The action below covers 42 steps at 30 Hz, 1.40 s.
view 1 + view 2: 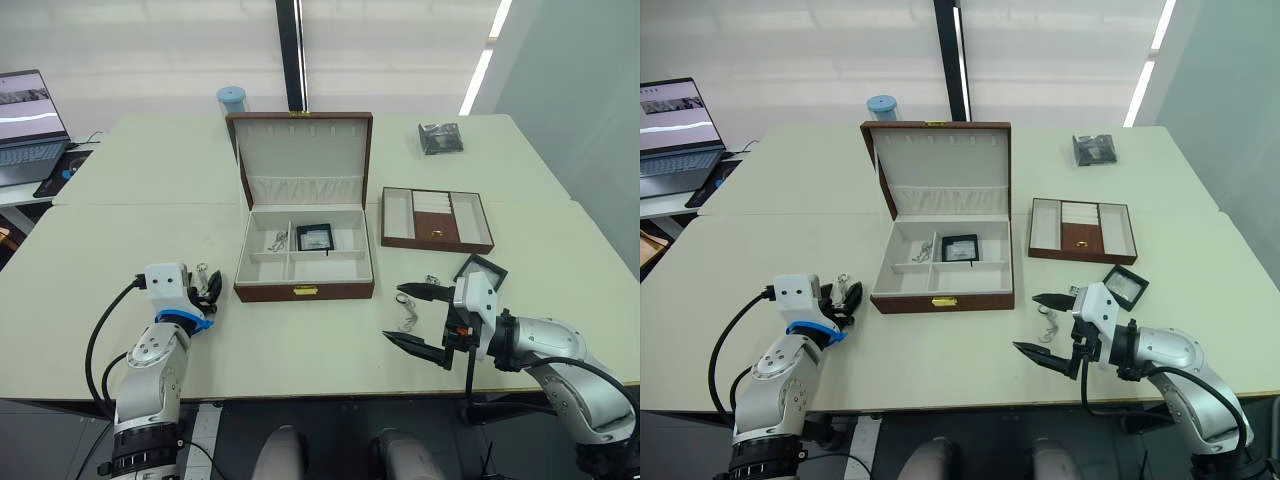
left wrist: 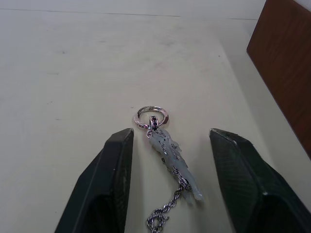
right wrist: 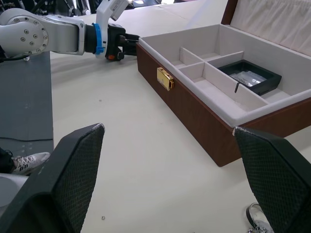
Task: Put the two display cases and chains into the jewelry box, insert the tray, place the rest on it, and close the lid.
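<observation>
Silver chain (image 2: 167, 165) between spread left end effector (image 2: 175, 184); right end effector (image 1: 415, 318) agape.

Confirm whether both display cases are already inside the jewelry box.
No: one display case lies in the jewelry box, the other sits on the table beside the right gripper.

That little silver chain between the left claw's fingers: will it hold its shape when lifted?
Probably not. The chain is fine links with a ring end, so it would likely dangle limp. It looks light, and thin enough that the open left gripper might pinch past it.
</observation>
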Motion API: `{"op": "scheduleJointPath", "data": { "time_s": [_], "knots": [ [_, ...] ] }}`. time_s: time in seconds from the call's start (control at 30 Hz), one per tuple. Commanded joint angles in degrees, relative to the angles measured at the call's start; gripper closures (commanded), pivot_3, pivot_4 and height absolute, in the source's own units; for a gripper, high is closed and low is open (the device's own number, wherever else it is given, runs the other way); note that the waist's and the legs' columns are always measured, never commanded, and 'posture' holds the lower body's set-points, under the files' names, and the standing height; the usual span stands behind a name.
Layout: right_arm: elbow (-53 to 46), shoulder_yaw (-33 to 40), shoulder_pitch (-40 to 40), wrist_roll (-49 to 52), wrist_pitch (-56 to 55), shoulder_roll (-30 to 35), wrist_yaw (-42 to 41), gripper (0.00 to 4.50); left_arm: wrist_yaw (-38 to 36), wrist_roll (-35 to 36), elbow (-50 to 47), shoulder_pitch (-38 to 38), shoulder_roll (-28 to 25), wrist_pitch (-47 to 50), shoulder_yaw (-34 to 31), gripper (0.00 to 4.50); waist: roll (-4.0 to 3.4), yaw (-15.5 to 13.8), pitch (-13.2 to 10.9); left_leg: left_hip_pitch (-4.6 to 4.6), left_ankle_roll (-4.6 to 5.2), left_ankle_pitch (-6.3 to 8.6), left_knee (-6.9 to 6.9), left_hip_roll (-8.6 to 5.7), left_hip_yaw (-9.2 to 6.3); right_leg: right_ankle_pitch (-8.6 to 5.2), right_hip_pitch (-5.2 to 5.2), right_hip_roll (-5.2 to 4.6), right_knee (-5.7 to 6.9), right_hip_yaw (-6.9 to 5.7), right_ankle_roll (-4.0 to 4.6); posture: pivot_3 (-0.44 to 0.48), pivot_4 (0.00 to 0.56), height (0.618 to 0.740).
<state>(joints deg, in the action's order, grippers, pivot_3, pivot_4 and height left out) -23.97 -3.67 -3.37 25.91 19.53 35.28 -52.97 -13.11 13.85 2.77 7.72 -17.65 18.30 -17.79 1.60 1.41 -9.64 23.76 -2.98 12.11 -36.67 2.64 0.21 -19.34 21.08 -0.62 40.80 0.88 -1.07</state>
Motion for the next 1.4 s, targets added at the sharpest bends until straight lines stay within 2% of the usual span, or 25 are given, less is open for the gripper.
{"op": "scheduleJointPath", "data": {
  "time_s": [0.03,0.13,0.17,0.5,1.0,1.4],
  "knots": [
    [-0.56,0.05,-0.25,0.11,-1.35,-0.19,-0.54,0.0,0.03,-0.01,2.0,-1.24,0.56,1.3,0.79,3.23,0.0,0.0,0.0,0.0,0.0,0.0,0.0,0.0,0.0,0.0,0.0,0.0,0.0,0.0,0.0,0.0,0.15,0.74],
    [-0.38,-0.02,-0.29,0.03,-1.55,-0.12,-0.7,0.0,-0.07,-0.24,1.87,-1.39,0.47,0.98,0.98,4.29,-0.01,0.01,0.0,0.0,0.0,0.0,0.0,0.0,0.0,0.0,0.0,0.0,0.0,0.0,0.0,0.0,0.15,0.74],
    [-0.27,-0.03,-0.36,-0.01,-1.59,-0.15,-0.75,0.0,-0.01,-0.22,1.84,-1.39,0.51,0.95,0.94,4.47,-0.01,0.02,0.0,0.0,0.0,0.0,0.0,0.0,0.0,0.0,0.0,0.0,0.0,0.0,0.0,0.0,0.15,0.74],
    [0.15,0.15,-0.33,-0.24,-1.98,-0.11,-1.02,0.0,-0.28,1.13,0.46,-0.99,0.68,0.83,0.17,4.5,-0.01,0.03,0.0,0.0,0.0,0.0,0.0,0.0,0.0,0.0,0.0,0.01,-0.02,0.01,0.0,0.0,0.15,0.74],
    [2.27,-0.39,-1.9,-0.74,-3.03,-0.63,-1.22,0.0,-1.0,9.55,-13.03,-2.31,-0.17,1.93,-4.31,4.5,0.36,0.06,-0.21,0.07,-0.01,0.0,0.01,0.06,-0.03,0.0,0.05,0.0,-0.07,-0.01,0.0,0.0,0.15,0.74],
    [1.33,1.94,-1.07,0.89,-3.66,-1.3,0.38,0.0,-5.14,16.69,-19.33,0.69,-5.74,9.0,-4.15,4.5,0.46,0.08,-0.27,0.08,-0.01,0.0,0.02,0.07,-0.03,0.0,0.06,0.07,-0.08,0.0,0.0,0.0,0.15,0.74]
  ]
}}
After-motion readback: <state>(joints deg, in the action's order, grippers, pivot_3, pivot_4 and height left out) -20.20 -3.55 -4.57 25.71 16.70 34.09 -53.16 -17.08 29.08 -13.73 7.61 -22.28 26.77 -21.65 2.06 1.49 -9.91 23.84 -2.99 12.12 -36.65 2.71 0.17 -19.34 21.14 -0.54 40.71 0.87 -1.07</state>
